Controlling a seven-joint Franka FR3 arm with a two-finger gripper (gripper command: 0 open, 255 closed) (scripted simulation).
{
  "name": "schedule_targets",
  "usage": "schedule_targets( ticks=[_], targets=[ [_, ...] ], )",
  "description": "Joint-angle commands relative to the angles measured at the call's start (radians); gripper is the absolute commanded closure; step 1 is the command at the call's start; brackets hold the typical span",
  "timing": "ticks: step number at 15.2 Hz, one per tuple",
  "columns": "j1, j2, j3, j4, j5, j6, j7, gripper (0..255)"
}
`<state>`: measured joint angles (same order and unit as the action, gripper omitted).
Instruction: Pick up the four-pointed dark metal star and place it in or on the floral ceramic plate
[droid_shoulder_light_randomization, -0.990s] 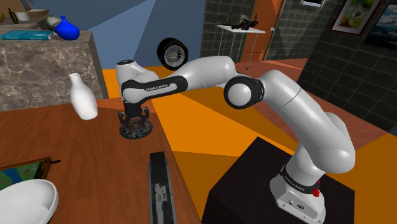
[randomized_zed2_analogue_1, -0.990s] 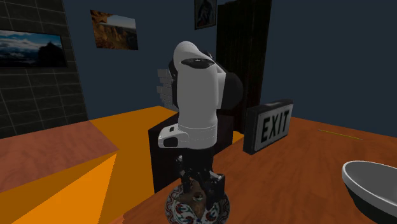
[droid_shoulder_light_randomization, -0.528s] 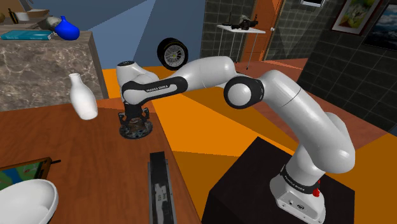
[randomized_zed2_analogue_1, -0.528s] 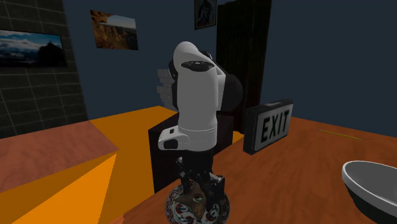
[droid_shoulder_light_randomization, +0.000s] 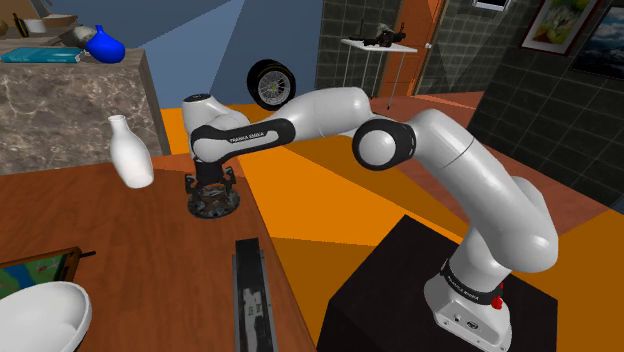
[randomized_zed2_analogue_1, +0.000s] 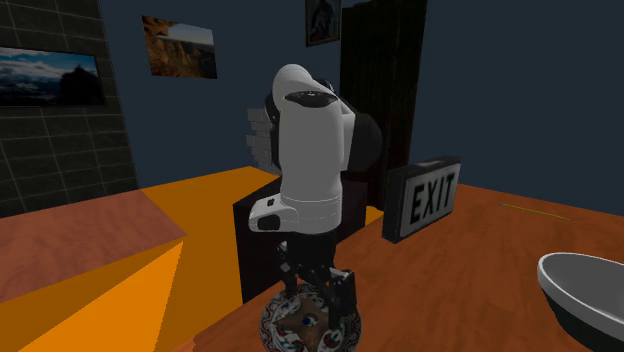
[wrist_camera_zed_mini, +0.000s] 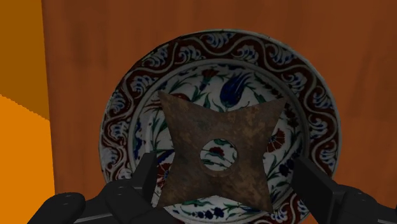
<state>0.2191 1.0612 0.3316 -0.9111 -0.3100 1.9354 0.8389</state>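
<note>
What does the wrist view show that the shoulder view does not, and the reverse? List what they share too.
The wrist view gives the dark four-pointed star with its round hole, lying flat on the floral plate, with the open claw astride it. The shoulder view gives the white arm, its black stand, a white vase and a tyre. Both share the plate, the claw above it and the brown table.

Plate (randomized_zed2_analogue_1: 272, 328) cropped by 2nd ext. view's edge.

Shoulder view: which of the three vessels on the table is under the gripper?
The floral plate, patterned, with the dark star lying on it beneath the open gripper. The white vase and white bowl are plain and stand aside.
</note>
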Motion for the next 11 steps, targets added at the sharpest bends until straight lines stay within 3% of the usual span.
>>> schedule_targets(
  ticks=[1, 3, 11],
  targets=[
    [-0.001, -0.022, 0.004, 0.012, 0.004, -0.034, -0.004, 0],
    [0.001, -0.043, 0.008, 0.036, 0.009, -0.077, -0.008, 0],
    [0.001, -0.043, 0.008, 0.036, 0.009, -0.077, -0.008, 0]
  ],
)
